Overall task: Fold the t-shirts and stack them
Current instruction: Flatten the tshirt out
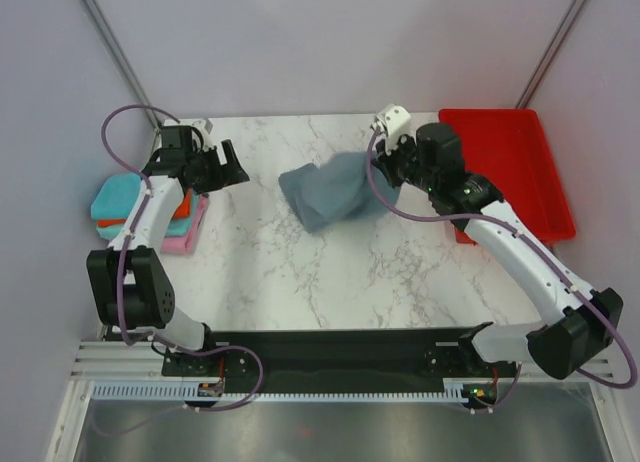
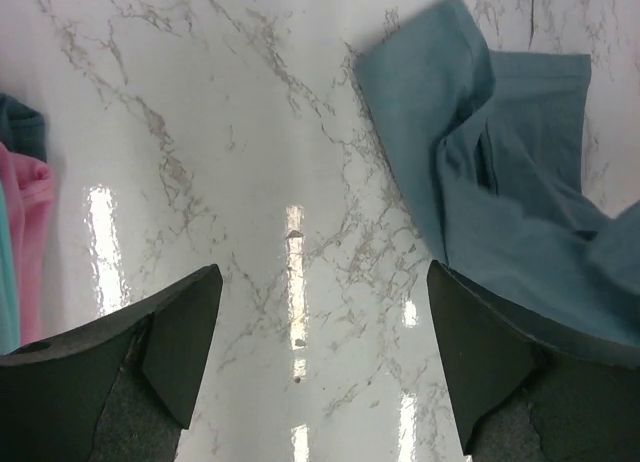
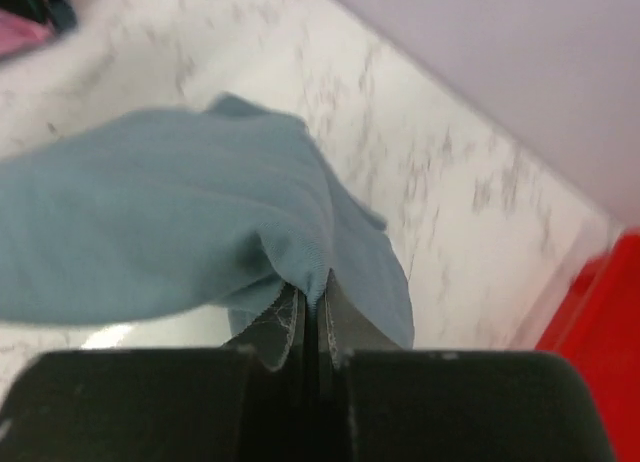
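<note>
Folded stack (image 1: 112, 198) partly hidden behind left arm (image 1: 148, 207), pink shirt (image 2: 28, 232) cropped at left wrist view's left edge, grey-blue shirt (image 2: 500, 182) cut off at its right edge, red tray (image 3: 605, 322) clipped and blurred in right wrist view

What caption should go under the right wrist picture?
Right gripper shut on a fold of the grey-blue t-shirt over the marble table.

left gripper (image 2: 323, 282): bottom of frame, dark jaws spread wide, only bare counter between them
counter (image 2: 200, 132): white marble, grey veins, streaks of glare
grey-blue shirt (image 2: 500, 182): upper right, rumpled, folds overlapping, lower edge runs behind the right-hand jaw
pink shirt (image 2: 28, 232): left edge, partly cut off
teal cloth (image 2: 20, 122): touching the pink shirt from above
</note>
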Controlling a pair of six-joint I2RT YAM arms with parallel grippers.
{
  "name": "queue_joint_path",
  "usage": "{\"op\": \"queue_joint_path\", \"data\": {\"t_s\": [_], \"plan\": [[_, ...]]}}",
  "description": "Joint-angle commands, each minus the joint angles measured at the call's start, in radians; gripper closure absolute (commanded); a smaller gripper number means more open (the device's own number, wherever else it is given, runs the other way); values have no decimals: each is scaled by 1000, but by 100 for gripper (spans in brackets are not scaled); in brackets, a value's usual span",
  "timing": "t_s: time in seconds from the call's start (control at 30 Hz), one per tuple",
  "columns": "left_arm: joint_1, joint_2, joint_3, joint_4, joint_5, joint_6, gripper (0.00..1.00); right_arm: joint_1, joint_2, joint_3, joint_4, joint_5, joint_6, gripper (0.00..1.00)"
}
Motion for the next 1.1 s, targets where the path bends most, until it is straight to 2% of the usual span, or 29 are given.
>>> {"op": "queue_joint_path", "data": {"t_s": [0.0,0.03,0.07,0.1,0.13,0.2,0.43,0.6,0.7,0.87,1.07], "plan": [[-12,38,60,32,86,-37,9,-97,-31,-217,-115,70,112,92],[-21,59,75,34,92,-34,9,-110,-31,-246,-117,67,116,76],[-26,70,83,34,103,-28,8,-111,-23,-265,-118,67,111,55],[-24,84,95,34,122,-10,8,-113,-16,-271,-111,72,104,24],[-65,113,118,31,123,1,7,-113,-7,-262,-98,75,101,13],[-93,151,144,25,124,41,7,-113,30,-203,-55,84,84,10],[-254,403,362,-34,57,128,13,-114,210,31,0,69,65,10],[-326,597,572,-67,-1,193,14,-116,280,11,41,37,130,12],[-345,659,636,-71,-40,220,15,-116,338,-36,52,-28,168,14],[-346,688,638,-72,-51,251,26,-114,460,-38,57,-60,164,17],[-349,722,609,-72,-25,240,26,-114,507,8,61,-57,157,18]]}}
